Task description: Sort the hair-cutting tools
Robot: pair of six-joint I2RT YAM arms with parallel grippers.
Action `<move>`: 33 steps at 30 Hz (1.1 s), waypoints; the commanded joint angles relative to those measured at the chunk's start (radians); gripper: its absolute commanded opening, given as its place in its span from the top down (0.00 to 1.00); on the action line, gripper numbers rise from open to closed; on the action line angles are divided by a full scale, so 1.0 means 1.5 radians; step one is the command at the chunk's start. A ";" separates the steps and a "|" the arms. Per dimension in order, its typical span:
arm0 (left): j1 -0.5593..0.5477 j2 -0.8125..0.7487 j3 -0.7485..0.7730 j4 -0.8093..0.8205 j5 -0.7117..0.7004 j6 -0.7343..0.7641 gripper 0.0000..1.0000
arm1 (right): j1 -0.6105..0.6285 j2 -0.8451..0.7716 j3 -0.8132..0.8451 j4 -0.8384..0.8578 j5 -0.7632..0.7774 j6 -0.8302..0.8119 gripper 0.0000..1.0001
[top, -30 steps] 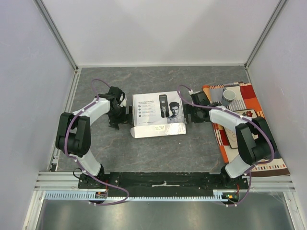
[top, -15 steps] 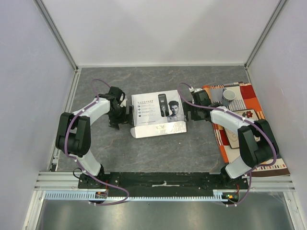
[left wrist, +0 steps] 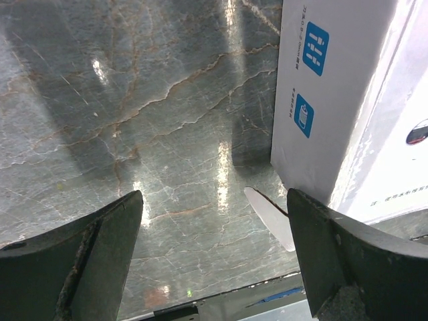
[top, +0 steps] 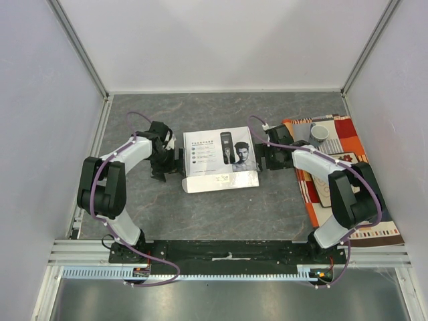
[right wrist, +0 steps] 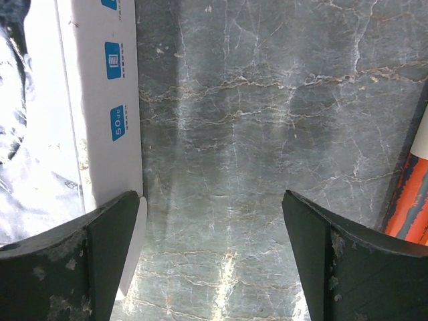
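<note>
**Closed box between two open grippers on a grey stone counter**

The counter (top: 221, 207) is dark grey with pale marble-like veins and glossy enough to throw back glare in both wrist views. Plain pale walls (top: 221, 47) close it in at the back and both sides, with metal rails along the corners. An orange, red and white patterned mat (top: 348, 194) lies on the right side of the counter, and the right arm reaches over it. A grey cup (top: 319, 133) stands on the mat's far end.

A white box (top: 221, 160) sits mid-counter with its lid shut. The lid is printed with a black clipper, a man's face and small blue icons, and the near wall looks silvery. The hair-cutting tools themselves cannot be seen, since the closed box hides whatever is inside it.

The left gripper (left wrist: 214, 200) is low over the counter just beside the box's left end, spread wide and holding nothing. The right gripper (right wrist: 210, 197) is just beside the box's right end, likewise spread and holding nothing.
</note>
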 commanded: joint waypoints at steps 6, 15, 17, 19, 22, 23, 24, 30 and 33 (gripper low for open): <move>-0.009 -0.009 -0.015 0.042 0.174 -0.031 0.05 | 0.017 0.014 0.006 -0.023 -0.156 0.019 0.02; 0.000 -0.003 -0.033 0.084 0.294 -0.068 0.05 | 0.016 0.015 0.025 -0.043 -0.227 0.029 0.02; 0.002 -0.005 -0.044 0.114 0.315 -0.090 0.05 | 0.016 0.015 0.020 -0.041 -0.238 0.034 0.02; 0.002 -0.010 -0.058 0.142 0.330 -0.105 0.05 | 0.016 0.011 0.016 -0.032 -0.249 0.046 0.02; 0.002 -0.024 -0.084 0.181 0.345 -0.139 0.05 | 0.017 0.001 -0.002 -0.009 -0.254 0.065 0.02; 0.002 -0.025 -0.090 0.204 0.348 -0.152 0.05 | 0.017 0.001 -0.008 -0.004 -0.254 0.069 0.02; 0.002 -0.028 -0.100 0.215 0.357 -0.159 0.05 | 0.017 -0.002 -0.010 0.005 -0.254 0.074 0.02; 0.001 -0.044 -0.132 0.310 0.400 -0.207 0.05 | 0.017 -0.014 -0.021 0.023 -0.232 0.090 0.02; 0.002 -0.052 -0.147 0.350 0.416 -0.228 0.08 | 0.018 -0.014 -0.024 0.027 -0.231 0.090 0.02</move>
